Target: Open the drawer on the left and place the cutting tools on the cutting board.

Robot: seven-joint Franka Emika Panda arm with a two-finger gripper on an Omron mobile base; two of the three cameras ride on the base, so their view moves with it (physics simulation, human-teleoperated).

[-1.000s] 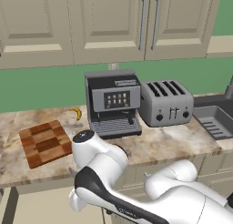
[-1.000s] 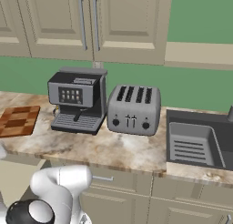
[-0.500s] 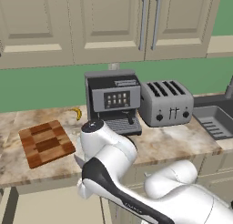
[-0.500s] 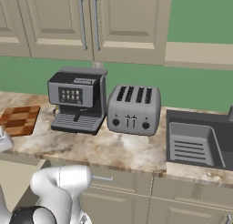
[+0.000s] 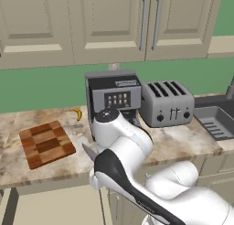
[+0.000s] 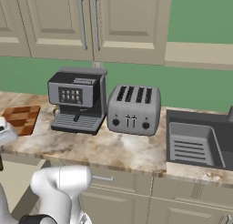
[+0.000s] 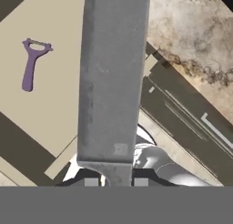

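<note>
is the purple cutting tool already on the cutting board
No, the purple cutting tool lies on the beige floor of the open drawer in the hand view, while the cutting board on the counter carries nothing.

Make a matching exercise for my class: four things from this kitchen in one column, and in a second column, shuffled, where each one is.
Things:
1. Purple peeler
2. Cleaver
3. Cutting board
4. Banana

Places:
A. On the counter, left of the coffee machine, nothing on it
B. Lying in the open drawer
C. Held in the tool, blade up the hand view
D. At the back of the counter, beyond the board

Pairs: 1-B, 2-C, 3-A, 4-D
</note>
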